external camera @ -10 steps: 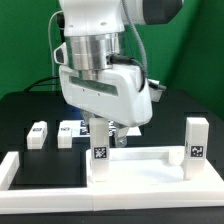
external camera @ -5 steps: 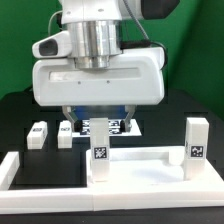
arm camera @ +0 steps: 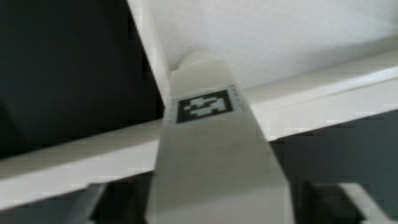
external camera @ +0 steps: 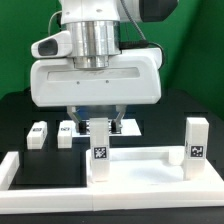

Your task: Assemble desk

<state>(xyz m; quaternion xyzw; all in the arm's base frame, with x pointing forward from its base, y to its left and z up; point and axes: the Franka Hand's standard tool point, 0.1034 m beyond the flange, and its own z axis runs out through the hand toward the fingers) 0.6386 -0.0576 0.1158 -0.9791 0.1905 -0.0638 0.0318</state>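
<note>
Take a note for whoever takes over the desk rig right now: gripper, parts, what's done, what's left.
Gripper: straddles the upright leg post; clamp not confirmed.
Panel: flat, second post standing at its other end.
Outer loose leg and inner loose leg lie on the table, exterior view's left.
Done: two posts up. Left: both loose legs; seating unchecked.

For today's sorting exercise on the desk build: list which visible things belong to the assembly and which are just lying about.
Desk parts: panel; two upright leg posts; two lying leg posts.
Just lying about: marker board; border bar.
</note>
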